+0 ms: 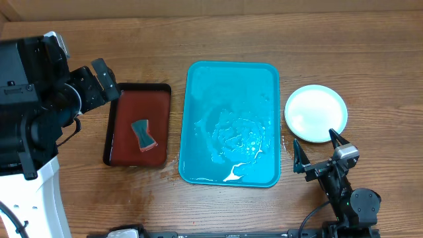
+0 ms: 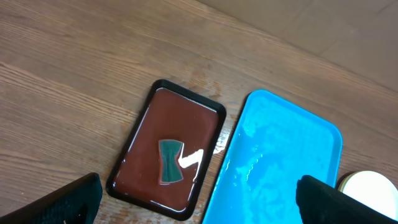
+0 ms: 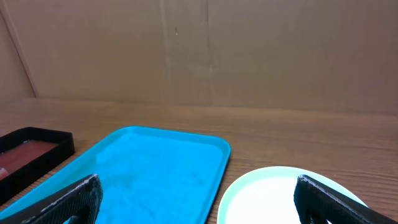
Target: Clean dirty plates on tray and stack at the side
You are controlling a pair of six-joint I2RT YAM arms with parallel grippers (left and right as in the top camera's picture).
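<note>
- Overhead view, far left: left arm (image 1: 39,99) bulks over the counter (image 1: 198,39) edge, above and left of the red tray.
- left fingers (image 2: 65,202) are spread wide and hold nothing. They hang over the counter with the red tray below and between them.
- dark red tray (image 1: 137,125), black rim, lies flat and looks wet inside.
- sponge (image 1: 144,133), teal with a reddish edge, lies in the red tray near its middle.
- Narrow strip of bare counter runs between the two trays, with a wet sheen on it near their lower corners.
- turquoise tray (image 1: 230,73) sits mid-counter with its long side running away from the arms. There are no plates on it, just water and white suds (image 1: 231,175) toward the near edge.
- plate (image 1: 316,112), pale blue rim and whitish centre, looks clean. It sits on the counter just beside the turquoise tray's right rim, off the tray. Whether more plates lie under it cannot be told from above.
- right fingers (image 3: 336,199) are spread wide and empty, tips pointing at the plate. Cannot tell if they touch it.
- cardboard wall (image 3: 199,50) stands behind the counter.
</note>
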